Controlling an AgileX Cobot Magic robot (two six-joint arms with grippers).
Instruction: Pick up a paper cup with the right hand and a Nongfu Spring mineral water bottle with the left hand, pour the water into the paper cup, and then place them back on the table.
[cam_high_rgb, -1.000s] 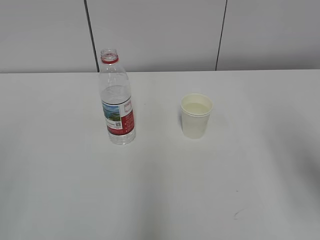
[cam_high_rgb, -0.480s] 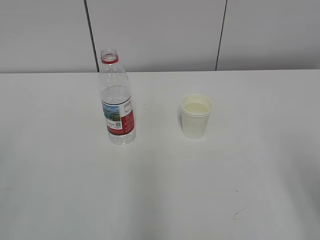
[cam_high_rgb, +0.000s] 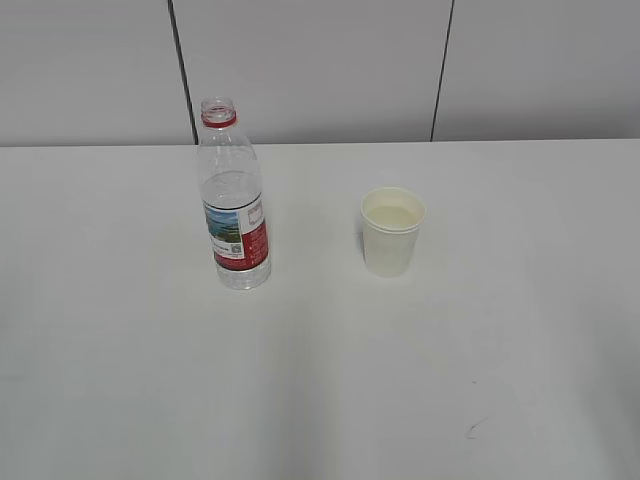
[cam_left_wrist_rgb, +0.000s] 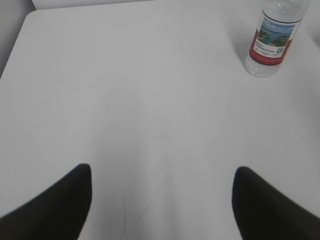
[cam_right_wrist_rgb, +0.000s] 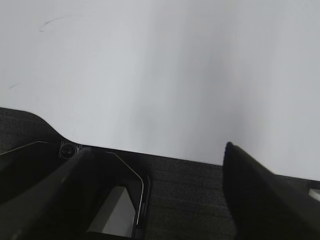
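L wrist view: left hand (cam_left_wrist_rgb: 160, 200) has both fingers (cam_left_wrist_rgb: 60, 205) at bottom corners, spread wide apart, nothing btwn them, hovering over bare table (cam_left_wrist_rgb: 125, 100). Nongfu Spring mineral water bottle (cam_left_wrist_rgb: 272, 37) stands upright far ahead and to the R of the gripper, well apart, top cut off by frame edge; red/white label w/ landscape pic faces cam.

R wrist view: right hand (cam_right_wrist_rgb: 155, 195) fingers (cam_right_wrist_rgb: 260, 200) also apart, empty, hanging over the table's near edge (cam_right_wrist_rgb: 150, 100); dark floor and a dark base part below. Small dark scuff mark (cam_right_wrist_rgb: 52, 22) on tabletop far ahead-left of the gripper. Cup not in this view.

Ext view: neither arm visible. Bottle (cam_high_rgb: 233, 195) upright on table, no cap, red neck ring, looks more than half full; can't tell exact water level. Paper cup (cam_high_rgb: 392, 231) upright to bottle's R, apart from it, holding clear liquid partway up.
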